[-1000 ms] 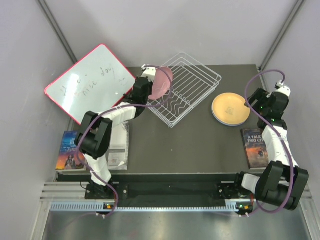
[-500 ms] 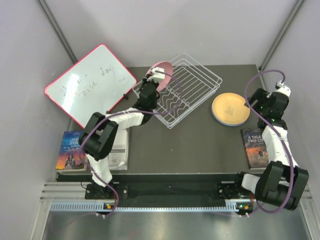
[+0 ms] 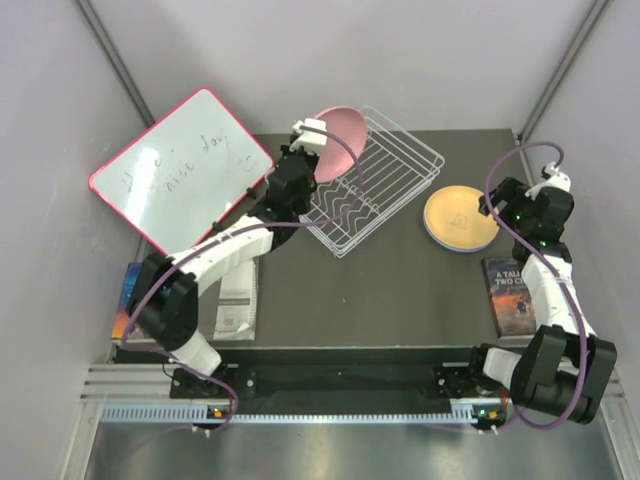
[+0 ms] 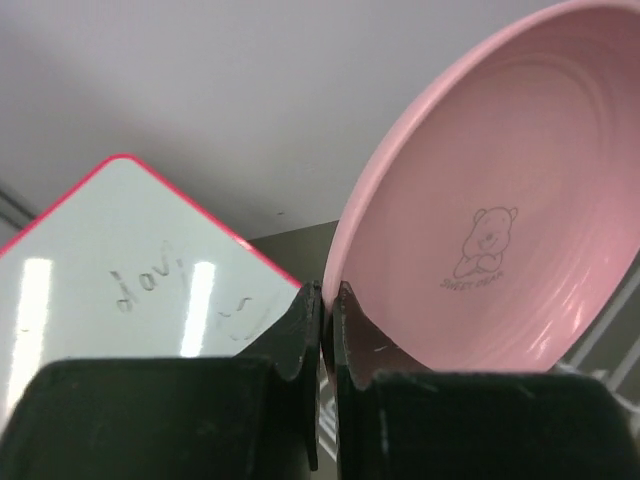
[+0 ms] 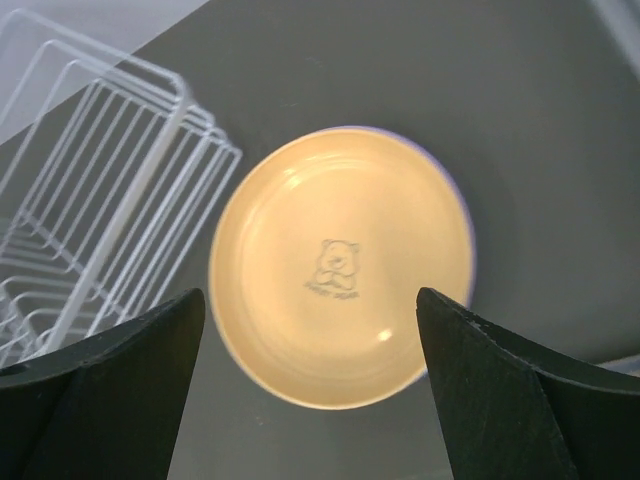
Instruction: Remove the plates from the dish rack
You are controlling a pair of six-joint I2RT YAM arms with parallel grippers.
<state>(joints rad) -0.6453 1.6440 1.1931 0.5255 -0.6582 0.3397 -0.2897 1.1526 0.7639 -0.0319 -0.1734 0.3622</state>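
On the dark table (image 3: 400, 280), the rack (image 3: 385, 175) sits where it was a second ago, beside the whiteboard (image 3: 180, 170), but its wires now look bare. The plate that stood against its left edge is out. The left arm (image 3: 225, 250) has stretched forward and up over that second, and it now carries the pink plate (image 3: 340, 130) above the rack's far-left corner, clear of the wires and tilted with its hollow face toward the wrist camera. The left gripper (image 4: 322, 300) is pinched tight on the plate's rim, with the two jaws almost meeting across the thin edge. Judging by this, the lift-out is finished and what remains is the carry across to a resting place. The likely spot is the stack to the right of the rack, where the orange plate (image 3: 460, 218) lies flat on a lilac plate (image 5: 472, 262), of which only a sliver of rim shows. The right gripper (image 3: 492, 203) hangs over that stack with its jaws spread wide and holding nothing. They have parted a little further in the last moment, and the arm has shifted only slightly. It may move in to take the pink plate from the left gripper.
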